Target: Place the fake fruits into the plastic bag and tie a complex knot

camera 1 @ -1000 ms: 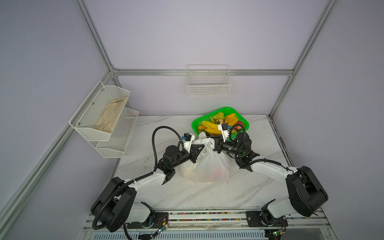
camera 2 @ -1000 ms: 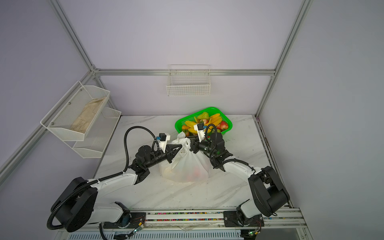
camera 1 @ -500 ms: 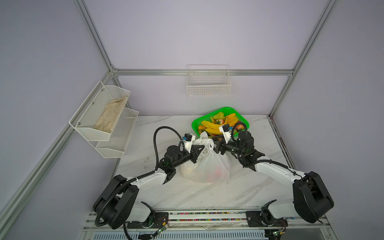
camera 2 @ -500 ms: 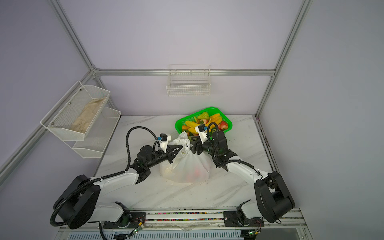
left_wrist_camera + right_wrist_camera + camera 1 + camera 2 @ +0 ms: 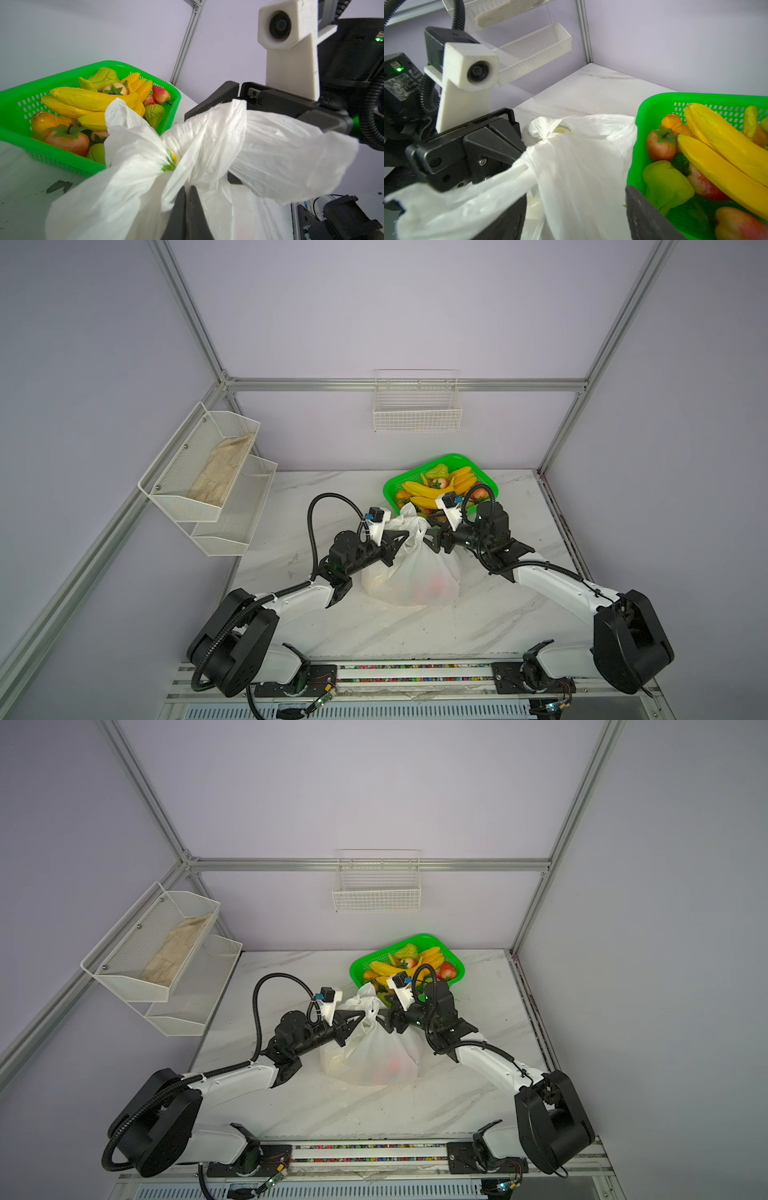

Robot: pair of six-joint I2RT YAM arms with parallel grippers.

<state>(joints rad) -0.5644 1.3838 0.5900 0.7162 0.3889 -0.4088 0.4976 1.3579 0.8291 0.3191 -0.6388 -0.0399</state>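
Though taken from above, shows a marble table (image 5: 415, 635) carrying the plastic bag (image 5: 411, 576) directly beneath both grippers, with reddish shapes dim inside. Puts the green basket (image 5: 390, 489) just beyond the right gripper (image 5: 577, 193), heaped with fake fruits (image 5: 428, 489): bananas, pears, apples. Catches the left gripper (image 5: 186, 195) pinched tight on gathered film near the bag's top. Finds the right gripper's jaws spread wide, with loose bag film between them and draped over one.
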